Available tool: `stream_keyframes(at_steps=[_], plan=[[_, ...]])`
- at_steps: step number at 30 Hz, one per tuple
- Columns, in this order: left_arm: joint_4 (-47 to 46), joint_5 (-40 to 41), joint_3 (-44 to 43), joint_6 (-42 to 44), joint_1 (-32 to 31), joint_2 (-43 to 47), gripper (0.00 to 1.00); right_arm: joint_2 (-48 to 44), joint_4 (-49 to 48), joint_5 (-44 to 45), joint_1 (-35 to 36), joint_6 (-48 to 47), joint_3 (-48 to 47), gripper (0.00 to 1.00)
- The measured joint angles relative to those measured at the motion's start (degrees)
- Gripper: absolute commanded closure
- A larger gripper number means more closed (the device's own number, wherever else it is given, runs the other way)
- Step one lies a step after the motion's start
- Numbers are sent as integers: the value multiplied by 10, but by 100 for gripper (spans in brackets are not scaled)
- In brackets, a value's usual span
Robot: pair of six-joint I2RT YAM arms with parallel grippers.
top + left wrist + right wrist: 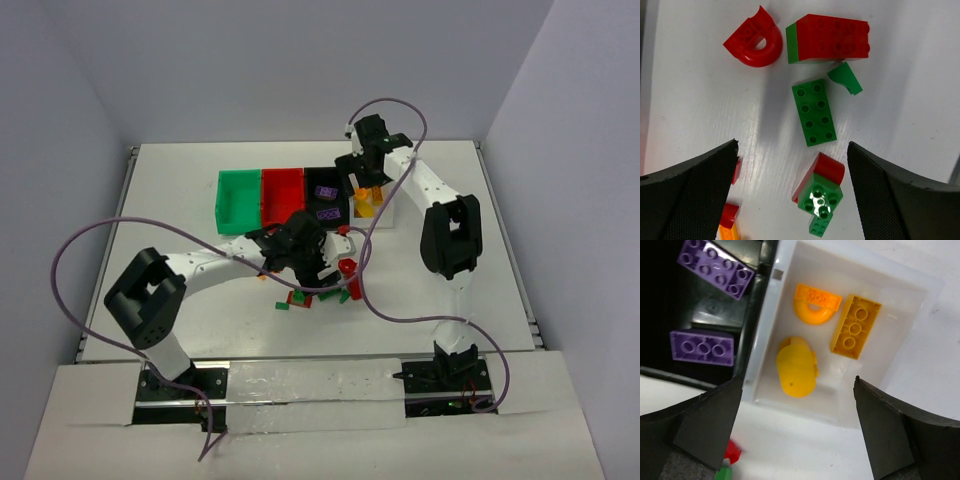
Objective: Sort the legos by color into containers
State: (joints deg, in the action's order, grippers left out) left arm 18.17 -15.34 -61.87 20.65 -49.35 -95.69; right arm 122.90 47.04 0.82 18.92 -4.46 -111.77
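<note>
Green pick judged | found left gripper point(792, 145) spread over green 2x4 brick point(814, 112), right gripper point(798, 379) spread over white bin point(920, 295) | needed descent, clamp.

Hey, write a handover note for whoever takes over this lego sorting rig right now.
Left gripper: open, empty, over the red and green legos loose on the table.
Right gripper: open, empty, above the white bin.
Done: three orange-yellow pieces in the white bin, two purple bricks in the black bin.
Left: the red and green legos, some stuck together, plus one orange piece. The green bin and red bin look empty.
</note>
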Motion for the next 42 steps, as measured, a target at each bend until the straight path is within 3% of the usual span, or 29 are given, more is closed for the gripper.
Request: stream_keyframes(at_steps=[8, 17, 21, 28, 36, 42], plan=[[5, 61, -48, -12, -18, -78, 4, -124, 22, -60, -23, 27, -2, 0], [14, 60, -50, -27, -40, -99, 6, -206, 26, -98, -76, 44, -4, 0], [14, 61, -50, -37, -52, -108, 23, -206, 36, -108, -89, 52, 3, 0], [5, 80, -52, -56, -61, -120, 38, -208, 39, -121, -91, 62, 20, 0], [5, 92, -51, -65, -60, -118, 68, -214, 41, -129, -91, 65, 34, 0], [41, 102, -24, -64, -53, -50, 89, -232, 35, -146, -91, 66, 54, 0]])
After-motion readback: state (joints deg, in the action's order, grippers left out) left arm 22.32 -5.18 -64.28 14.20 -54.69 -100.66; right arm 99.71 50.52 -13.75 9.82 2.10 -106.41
